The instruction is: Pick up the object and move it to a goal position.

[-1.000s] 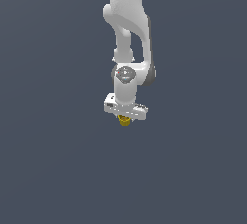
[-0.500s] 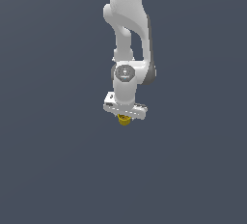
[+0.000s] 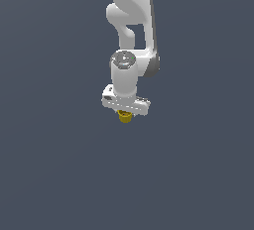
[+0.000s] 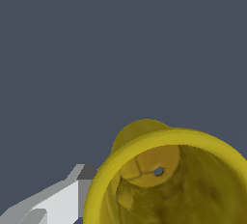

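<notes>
Exterior view: my gripper (image 3: 126, 109) pointed straight down and the yellow cup (image 3: 124, 117) poked out just under it, its front rim and part of its opening visible, so I judged my claw was closed on the cup, though the fingertips themselves were hidden behind the white hand. No goal marker showed anywhere on the flat grey ground. Risk here: the cup tapers downward, so a sideways jerk could let it slide out of the pinch. Wrist view: the cup's round rim (image 4: 144, 148) filled the lower right part of the frame right against the camera, interior with a small hole visible, one white finger (image 4: 53, 201) beside it touching the wall. Grip looked one-sided from here, so tilting was possible. No brands, labels or readable writing in either view.
</notes>
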{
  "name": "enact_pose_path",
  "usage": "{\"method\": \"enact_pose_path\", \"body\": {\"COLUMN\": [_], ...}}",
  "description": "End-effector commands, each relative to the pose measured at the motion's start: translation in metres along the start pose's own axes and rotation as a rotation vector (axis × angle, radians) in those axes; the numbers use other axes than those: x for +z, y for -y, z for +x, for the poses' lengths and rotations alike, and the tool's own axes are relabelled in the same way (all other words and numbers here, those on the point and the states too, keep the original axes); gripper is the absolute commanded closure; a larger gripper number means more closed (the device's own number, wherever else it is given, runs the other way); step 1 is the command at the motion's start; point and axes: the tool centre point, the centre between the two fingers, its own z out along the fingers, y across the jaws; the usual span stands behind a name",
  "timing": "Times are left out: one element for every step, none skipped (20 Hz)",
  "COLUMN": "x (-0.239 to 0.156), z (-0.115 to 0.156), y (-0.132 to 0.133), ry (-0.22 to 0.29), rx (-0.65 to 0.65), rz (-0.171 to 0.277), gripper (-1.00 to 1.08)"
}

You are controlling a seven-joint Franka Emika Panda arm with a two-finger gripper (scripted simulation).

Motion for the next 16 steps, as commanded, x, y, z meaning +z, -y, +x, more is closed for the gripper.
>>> {"method": "enact_pose_path", "body": {"x": [-0.023,-0.033,-0.043,-0.053,-0.065,-0.076,-0.088,-0.100,-0.111,-0.122,-0.133,-0.144,-0.154,-0.164,-0.173,-0.182], "z": [0.000,0.000,0.000,0.000,0.000,0.000,0.000,0.000,0.000,0.000,0.000,0.000,0.000,0.000,0.001,0.001], "y": [-0.006,-0.008,-0.011,-0.014,-0.017,-0.020,-0.024,-0.027,-0.030,-0.033,-0.035,-0.038,-0.041,-0.043,-0.046,-0.048], "ry": [-0.002,-0.002,-0.002,-0.002,-0.002,-0.002,-0.002,-0.002,-0.002,-0.002,-0.002,-0.002,-0.002,-0.002,-0.002,-0.002], "rx": [0.000,0.000,0.000,0.001,0.001,0.001,0.001,0.001,0.001,0.001,0.001,0.001,0.001,0.001,0.001,0.001], "rz": [0.001,0.001,0.001,0.001,0.001,0.001,0.001,0.001,0.001,0.001,0.001,0.001,0.001,0.001,0.001,0.001], "gripper": [1.08,1.08,1.08,1.08,1.08,1.08,1.08,1.08,1.08,1.08,1.08,1.08,1.08,1.08,1.08,1.08]}}
